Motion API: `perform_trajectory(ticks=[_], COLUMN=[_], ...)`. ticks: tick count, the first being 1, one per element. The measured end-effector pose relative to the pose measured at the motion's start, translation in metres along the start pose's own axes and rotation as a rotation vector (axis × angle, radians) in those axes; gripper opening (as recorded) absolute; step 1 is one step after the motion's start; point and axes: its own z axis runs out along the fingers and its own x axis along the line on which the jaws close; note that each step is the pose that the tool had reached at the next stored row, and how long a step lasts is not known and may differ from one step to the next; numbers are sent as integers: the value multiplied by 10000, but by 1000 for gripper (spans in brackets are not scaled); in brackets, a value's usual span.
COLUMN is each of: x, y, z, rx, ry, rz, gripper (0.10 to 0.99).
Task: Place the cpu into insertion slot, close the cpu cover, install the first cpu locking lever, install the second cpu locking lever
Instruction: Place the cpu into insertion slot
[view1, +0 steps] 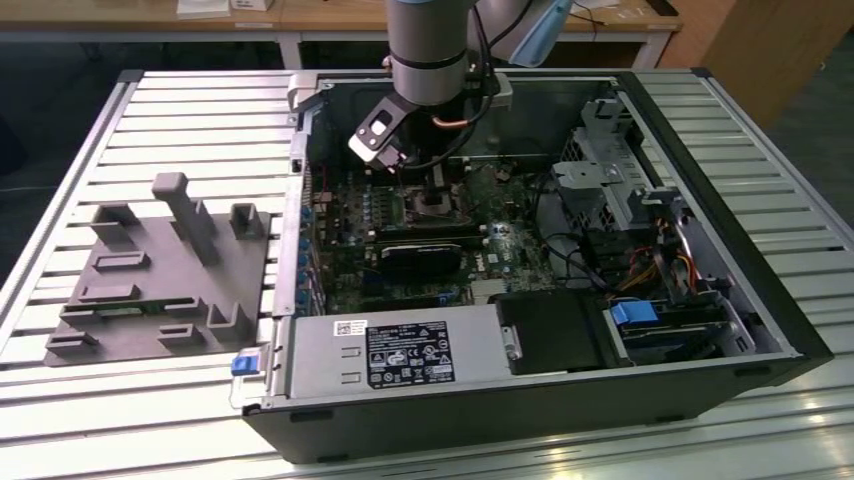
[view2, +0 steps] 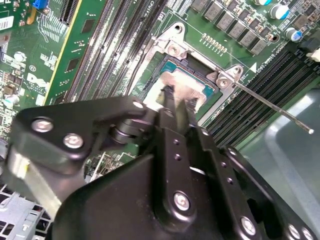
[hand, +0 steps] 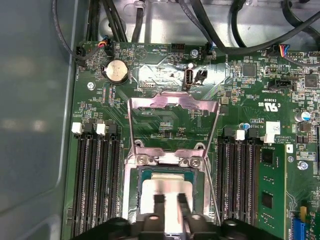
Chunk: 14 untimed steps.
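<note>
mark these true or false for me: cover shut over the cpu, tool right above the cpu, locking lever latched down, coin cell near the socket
1. The cpu cover is shut over the cpu. False: it is swung open, and the chip's silver top is bare.
2. The tool hangs right above the cpu at the insertion slot. True.
3. The locking lever is latched down. False: in the second wrist view the thin rod juts out free beside the socket, over the memory slots.
4. A round coin cell sits beyond the open cover. True.
</note>
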Motion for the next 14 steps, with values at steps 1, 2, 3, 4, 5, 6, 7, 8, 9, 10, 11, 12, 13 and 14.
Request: perform_trajectory(ticks=[1,2,3,4,5,6,7,8,9,10,11,12,13,14], x=[0,0,0,0,0,0,0,0,0,0,0,-1,-1,-2], y=[0,0,0,0,0,0,0,0,6,17,31,45,54,55], z=[0,0,0,0,0,0,0,0,0,2,3,4,5,4], rx=[0,0,0,0,0,0,0,0,0,1,0,1,0,1], ry=[-2,-4,-6,-9,-11,-13,-15,-17,-17,-17,-17,-17,-16,-17], rz=[0,0,0,-1,-1,-1,-1,-2,-1,0,-1,-2,-2,-1], gripper=[180,180,122,102,102,102,102,102,102,102,102,102,102,102])
